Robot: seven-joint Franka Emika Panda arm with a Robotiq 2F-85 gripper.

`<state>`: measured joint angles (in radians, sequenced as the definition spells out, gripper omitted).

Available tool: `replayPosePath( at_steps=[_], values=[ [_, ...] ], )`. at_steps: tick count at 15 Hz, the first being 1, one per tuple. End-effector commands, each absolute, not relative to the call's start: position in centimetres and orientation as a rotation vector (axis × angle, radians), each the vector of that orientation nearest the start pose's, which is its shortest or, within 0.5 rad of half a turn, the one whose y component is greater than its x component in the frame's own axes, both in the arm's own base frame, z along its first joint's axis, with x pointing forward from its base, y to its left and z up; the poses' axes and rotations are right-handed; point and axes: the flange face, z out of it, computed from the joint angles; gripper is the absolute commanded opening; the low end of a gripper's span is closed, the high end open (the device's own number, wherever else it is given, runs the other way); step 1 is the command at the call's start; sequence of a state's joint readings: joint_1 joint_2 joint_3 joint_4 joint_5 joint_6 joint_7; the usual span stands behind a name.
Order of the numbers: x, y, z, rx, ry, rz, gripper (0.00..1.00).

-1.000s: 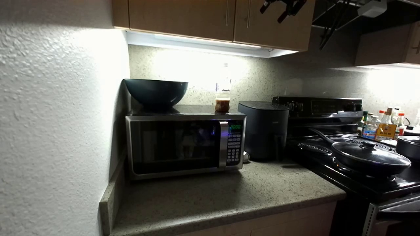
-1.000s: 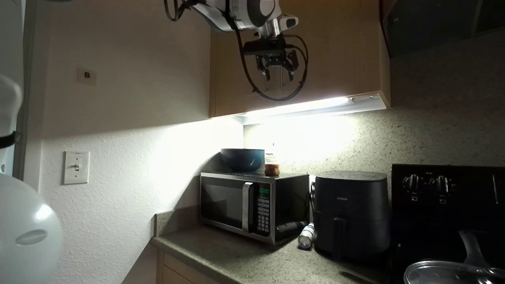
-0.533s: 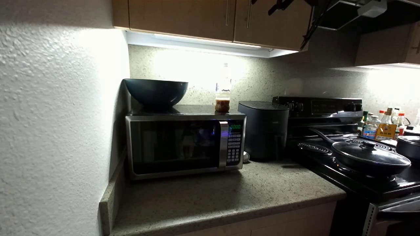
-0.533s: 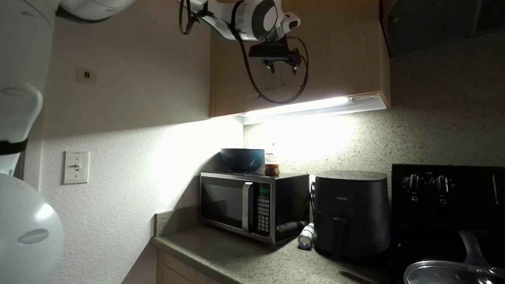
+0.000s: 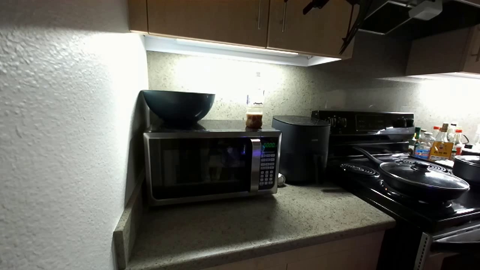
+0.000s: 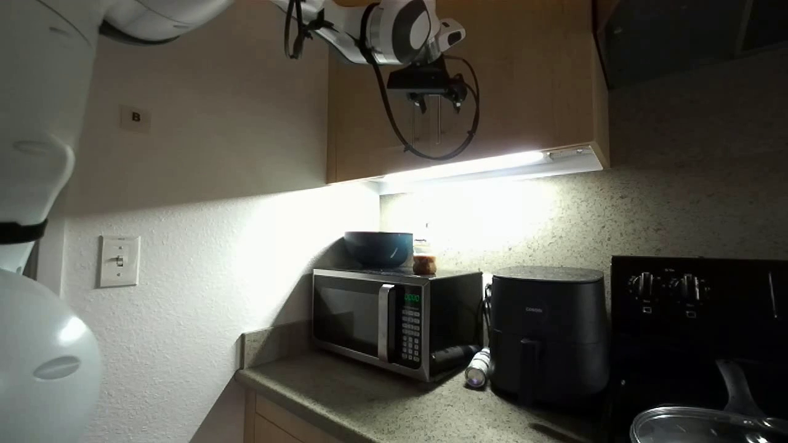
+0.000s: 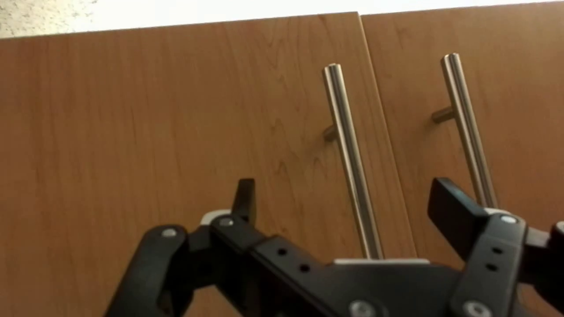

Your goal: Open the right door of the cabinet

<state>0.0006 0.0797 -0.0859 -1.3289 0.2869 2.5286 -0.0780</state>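
Nearest, the gripper (image 7: 343, 189) has its fingers spread wide — it grips nothing, and the bar handle (image 7: 349, 145) shows between the tips, though whether they reach around it I cannot tell. That slim metal bar is the place to hold: rigid, probably slick under a loose pinch. The twin handle (image 7: 469, 127) appears near one finger — a likely snag. Behind the first bar sits the right door (image 7: 198, 145), closed; the flat panel looks stiff and should swing with little effort. In both exterior views the cabinet (image 5: 240, 22) hangs above the microwave (image 5: 210, 165).
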Motion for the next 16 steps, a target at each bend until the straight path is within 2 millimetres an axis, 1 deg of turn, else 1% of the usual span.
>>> replayPosePath(
  at_steps=[1,2,3,4,8,13,15,16],
  values=[
    [61.8,-4.8,82.0,-2.497,0.107,-1.643,1.0],
    [62.0,-4.8,82.0,-2.499,0.103,-1.646,0.75],
    [62.3,-4.8,81.9,-2.501,0.098,-1.644,0.74],
    [62.5,-4.8,81.9,-2.504,0.093,-1.646,0.68],
    [62.9,-4.9,81.8,-2.508,0.075,-1.655,0.41],
    [62.6,-5.3,81.8,-2.506,0.084,-1.645,0.08],
    [62.5,-5.1,81.8,-2.514,0.099,-1.628,0.03],
    [62.3,-5.2,81.8,-2.527,0.104,-1.622,0.04]
  ],
)
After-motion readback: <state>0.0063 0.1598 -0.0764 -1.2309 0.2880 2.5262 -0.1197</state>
